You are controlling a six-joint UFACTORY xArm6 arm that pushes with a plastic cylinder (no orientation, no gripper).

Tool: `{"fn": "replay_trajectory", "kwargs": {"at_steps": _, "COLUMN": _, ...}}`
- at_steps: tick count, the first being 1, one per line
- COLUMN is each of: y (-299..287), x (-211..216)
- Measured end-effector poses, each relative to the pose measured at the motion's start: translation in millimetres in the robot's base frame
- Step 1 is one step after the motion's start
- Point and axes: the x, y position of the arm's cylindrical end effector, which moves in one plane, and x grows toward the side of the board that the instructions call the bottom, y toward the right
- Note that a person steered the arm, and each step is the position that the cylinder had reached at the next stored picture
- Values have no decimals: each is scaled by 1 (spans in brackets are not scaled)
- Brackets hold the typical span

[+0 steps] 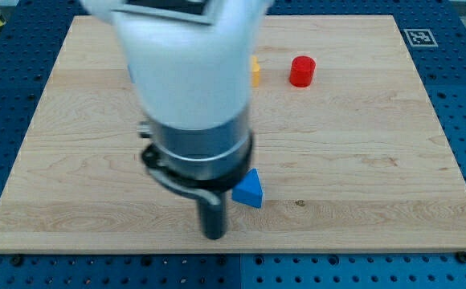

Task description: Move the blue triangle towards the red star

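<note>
1. My tip sits low on the wooden surface, near the view's bottom edge, just to the view's left of the blue triangle and a little below it. The rod looks close to the block, perhaps touching its lower left side, but the arm's bulk makes that contact hard to confirm.

2. There is no claw on this arm, so there is nothing to spread or press together; the work is done by the rod's end sliding along.

3. The blue triangle lies in the lower middle of the board, pointing roughly upward.

4. A red block stands near the view's top, right of centre. It reads as a squat rounded piece, and I cannot make out star points from here. It is well apart from the triangle.

5. A yellow block peeks out beside the arm, just left of the red one, mostly hidden.

6. Standing below and left of the triangle suits a push up and rightward, which is where the red block lies.
</note>
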Motion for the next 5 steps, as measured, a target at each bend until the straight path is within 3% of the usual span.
{"fn": "replay_trajectory", "kwargs": {"at_steps": 2, "y": 61, "x": -15}}
{"fn": "replay_trajectory", "kwargs": {"at_steps": 5, "y": 20, "x": -16}}
